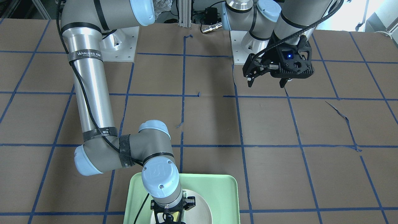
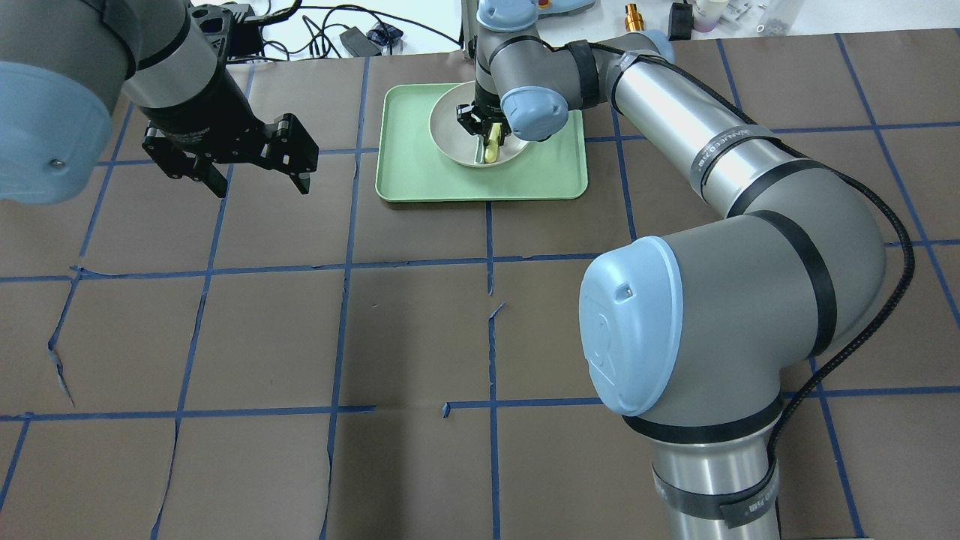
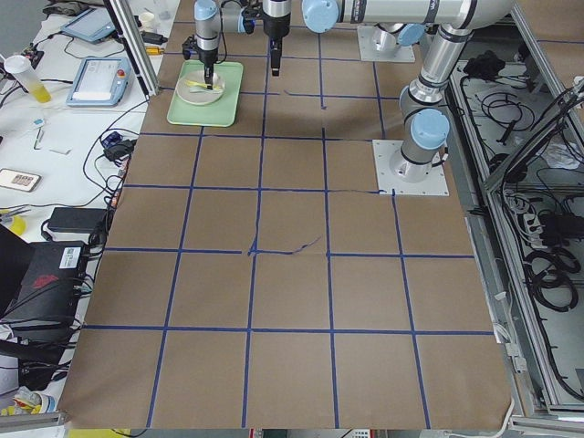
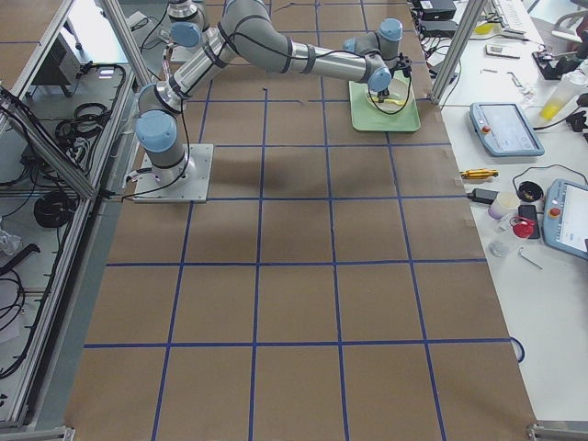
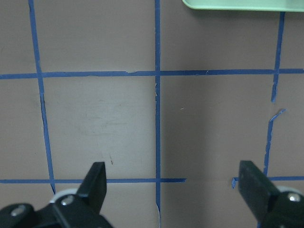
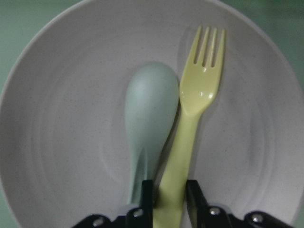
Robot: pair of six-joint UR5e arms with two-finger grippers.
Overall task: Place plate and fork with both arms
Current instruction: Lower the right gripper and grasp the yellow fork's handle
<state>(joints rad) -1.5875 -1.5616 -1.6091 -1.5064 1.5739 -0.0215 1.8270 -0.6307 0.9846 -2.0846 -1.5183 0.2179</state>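
Right gripper point(image 6: 169, 195) straddles the fork point(image 6: 197, 95), handle end hidden; left gripper point(image 5: 173, 178) gapes.

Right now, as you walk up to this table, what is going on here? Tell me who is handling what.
The right gripper is down in the plate, which sits on the green tray. Its fingers are part open around the handle of the yellow fork, which appears not yet lifted. A pale spoon lies right beside the fork. The left gripper hangs open over the brown table, holding nothing.
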